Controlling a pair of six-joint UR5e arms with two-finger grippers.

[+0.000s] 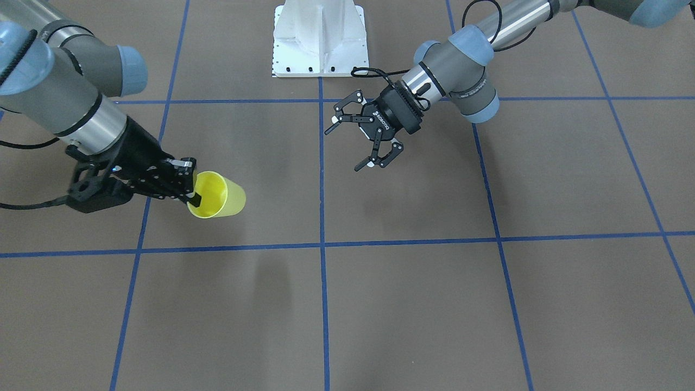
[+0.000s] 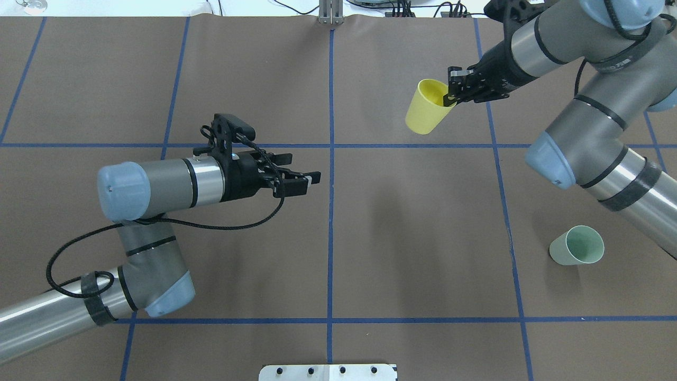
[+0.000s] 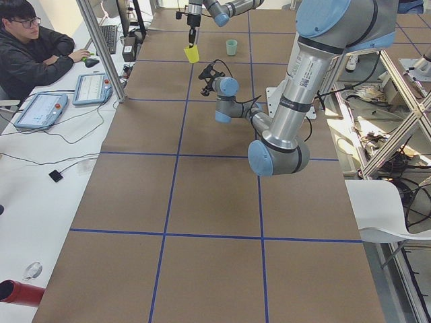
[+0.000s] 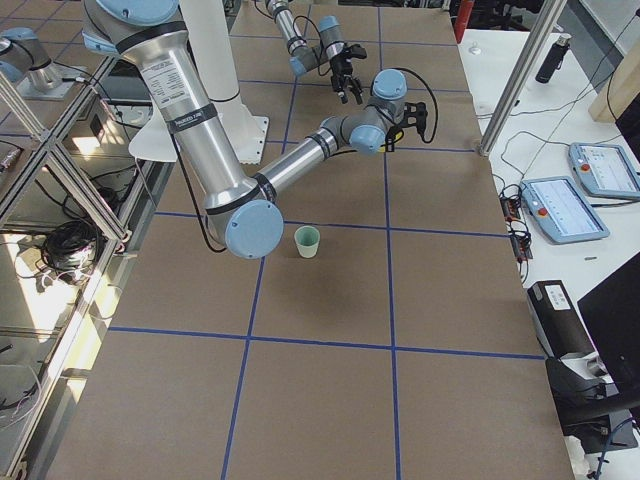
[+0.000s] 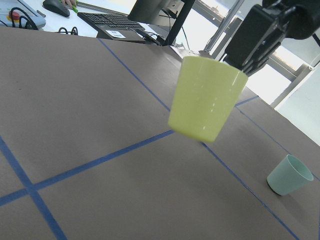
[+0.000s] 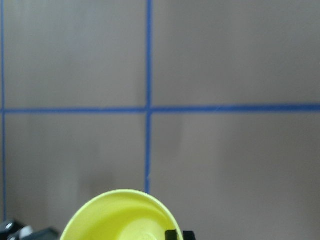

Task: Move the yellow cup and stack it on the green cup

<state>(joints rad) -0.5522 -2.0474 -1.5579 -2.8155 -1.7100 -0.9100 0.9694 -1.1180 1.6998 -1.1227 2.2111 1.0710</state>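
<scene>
yellow cup [image 1: 222, 196] rim-pinched, green cup [image 2: 576, 253] seen overhead

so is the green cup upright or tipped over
Upright: the green cup stands on its base on the table, open mouth up, in the right side view and the left wrist view alike.

Item 1. Maker's name "ROBOTIQ", white letters on the black body of the left pincer [image 1: 342, 151], upper centre of the front-facing view; it reads upside down there.

Item 2. Dark lettering on the left arm's wrist joint [image 1: 472, 89], upper right of the same view; too small to read.

Item 3. Similar lettering on the right arm's joint [image 2: 616, 63], upper right of the overhead view; not legible.

Item 4. White printed sticker [image 3: 304, 75] on the left arm's tube, upper middle of the left side view; print too small to read.

Nothing else can be read.
</scene>
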